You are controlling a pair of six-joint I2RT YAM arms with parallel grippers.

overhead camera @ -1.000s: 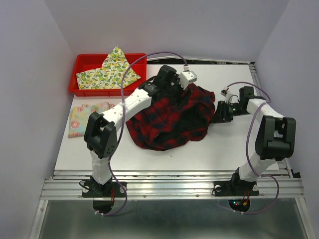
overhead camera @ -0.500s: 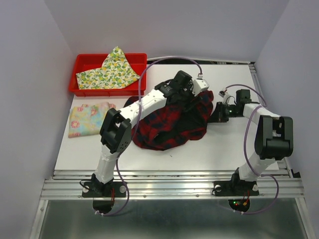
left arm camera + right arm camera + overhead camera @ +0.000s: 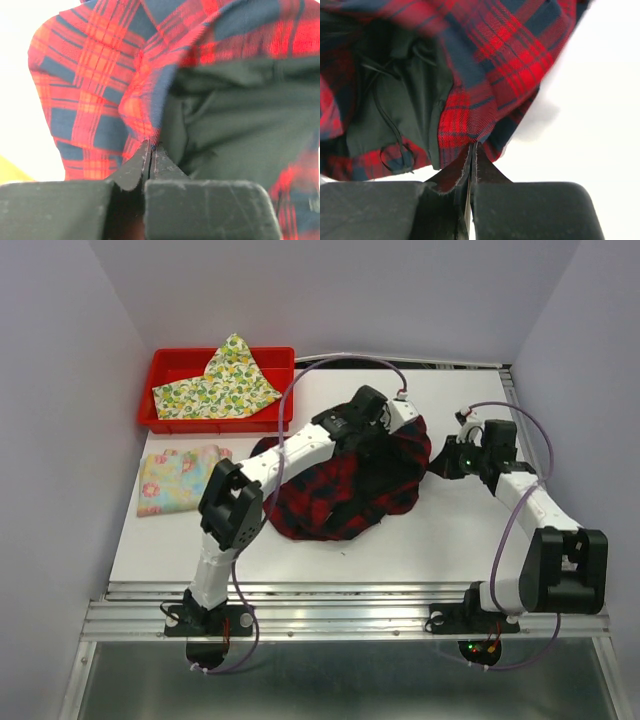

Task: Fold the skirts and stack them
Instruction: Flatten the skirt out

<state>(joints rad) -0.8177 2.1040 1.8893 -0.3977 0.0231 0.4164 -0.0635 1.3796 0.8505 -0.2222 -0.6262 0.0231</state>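
Observation:
The red-and-black plaid skirt (image 3: 335, 495) lies crumpled in the middle of the table, its dark lining showing. My left gripper (image 3: 383, 437) is at its far edge and, in the left wrist view, my left gripper (image 3: 151, 146) is shut on a fold of the plaid skirt (image 3: 95, 90). At the cloth's right edge is my right gripper (image 3: 436, 466); in the right wrist view, my right gripper (image 3: 473, 146) is shut on the hem of the plaid skirt (image 3: 500, 60). The floral skirt (image 3: 178, 478) lies folded at the left. The lemon-print skirt (image 3: 215, 385) rests in a tray.
A red tray (image 3: 165, 360) stands at the table's back left corner. Purple cables arch over both arms. Grey walls close in the table on the left, back and right. A metal rail (image 3: 340, 615) runs along the near edge.
Both grippers have shut on the plaid skirt. The left one came down onto its far edge. The right forearm turned, with the hem pinched.

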